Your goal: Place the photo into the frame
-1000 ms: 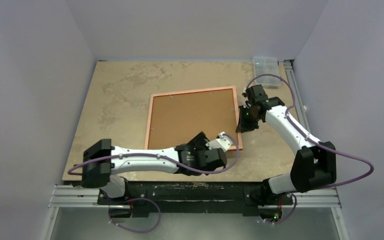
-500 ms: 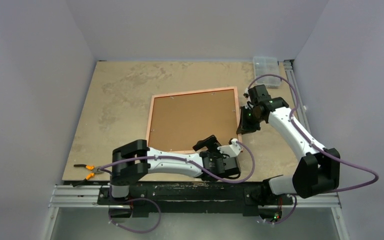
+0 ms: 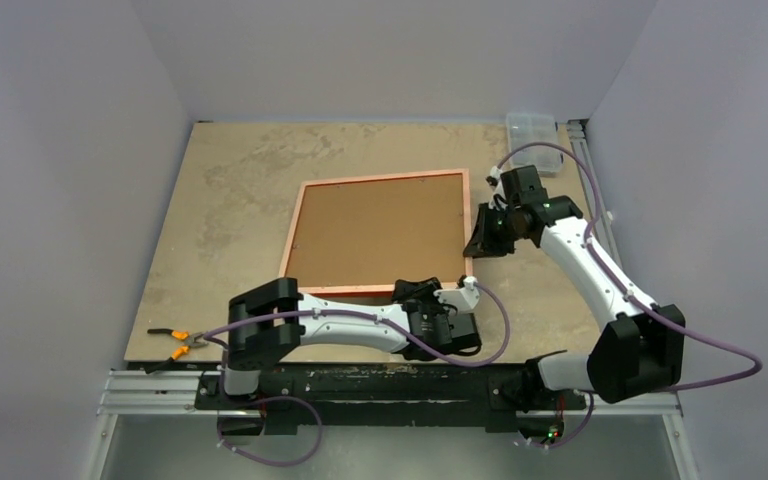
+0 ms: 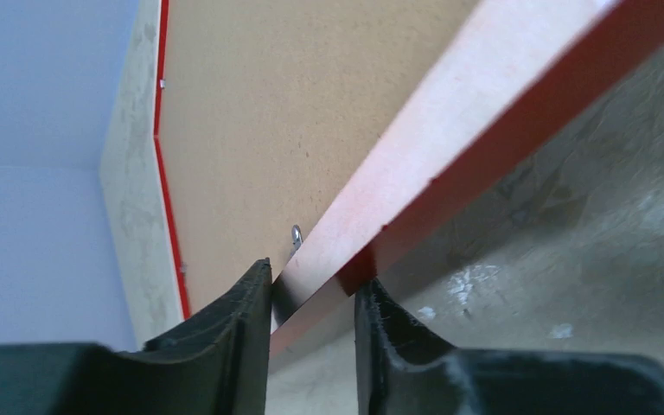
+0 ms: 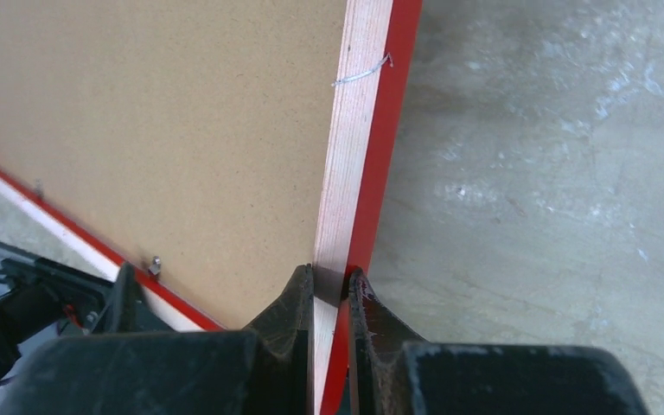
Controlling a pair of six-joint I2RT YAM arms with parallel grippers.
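The frame [image 3: 380, 178] is held back side up above the middle of the table, and its brown backing board [image 3: 375, 235] fills it. My left gripper [image 3: 415, 290] is at the near rail, close to the near right corner. In the left wrist view the gripper [image 4: 313, 290] is shut on the frame [image 4: 450, 130], one finger on each side of the rail. My right gripper [image 3: 476, 238] is shut on the right rail. The right wrist view shows the gripper [image 5: 330, 281] pinching the frame [image 5: 354, 130] between pale back and red edge. The photo is out of view.
A clear plastic box [image 3: 532, 130] stands at the back right corner of the table. Orange-handled pliers [image 3: 175, 340] lie at the near left edge. Small metal tabs [image 5: 154, 262] hold the backing board along the rails.
My left arm has swung right and its gripper has closed onto the frame's near rail. The frame has shifted left and back and turned slightly, with the right gripper still gripping it.
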